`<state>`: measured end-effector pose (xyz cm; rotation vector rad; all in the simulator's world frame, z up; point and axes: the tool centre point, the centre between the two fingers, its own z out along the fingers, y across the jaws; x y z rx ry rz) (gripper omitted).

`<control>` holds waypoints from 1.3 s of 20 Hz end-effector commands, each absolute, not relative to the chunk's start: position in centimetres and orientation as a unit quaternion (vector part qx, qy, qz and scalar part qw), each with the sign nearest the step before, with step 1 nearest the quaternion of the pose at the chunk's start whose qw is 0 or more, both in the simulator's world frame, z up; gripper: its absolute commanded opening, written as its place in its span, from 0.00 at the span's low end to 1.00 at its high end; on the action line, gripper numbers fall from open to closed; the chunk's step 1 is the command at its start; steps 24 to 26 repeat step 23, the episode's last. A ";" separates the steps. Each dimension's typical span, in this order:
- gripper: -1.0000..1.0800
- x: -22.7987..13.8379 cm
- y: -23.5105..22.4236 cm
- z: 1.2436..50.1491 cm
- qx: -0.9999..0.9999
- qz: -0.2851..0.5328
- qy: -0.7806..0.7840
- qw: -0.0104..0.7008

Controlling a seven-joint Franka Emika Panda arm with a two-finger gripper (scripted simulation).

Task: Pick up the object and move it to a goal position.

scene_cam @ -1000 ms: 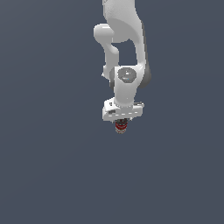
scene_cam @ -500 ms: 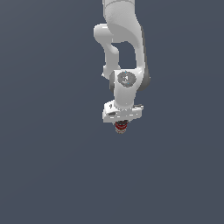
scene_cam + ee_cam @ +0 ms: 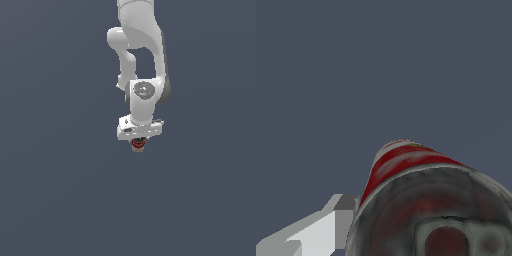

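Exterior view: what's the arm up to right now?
A single white Panda arm hangs from the top of the exterior view with its end effector pointing down. A small stubby object with red and whitish bands sits just under the end effector's white block, apparently gripped. The wrist view shows it filling the near field beside one finger. Nothing else shows against the plain dark background, and no goal marker is visible.

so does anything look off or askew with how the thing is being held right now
Nothing stands out. The object, a small can with red and whitish bands, sits centred under the hand and looks upright in the exterior view. In the wrist view it fills the lower right of the frame beside one finger, with no dent or spill visible.
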<state>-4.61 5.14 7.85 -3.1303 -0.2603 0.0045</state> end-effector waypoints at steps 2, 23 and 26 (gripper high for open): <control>0.00 -4.3 4.4 8.6 -0.997 0.000 -0.082 0.000; 0.00 -0.2 -4.6 16.4 -0.997 0.000 -0.083 0.000; 0.00 -0.2 -4.6 16.4 -0.997 0.000 -0.083 0.000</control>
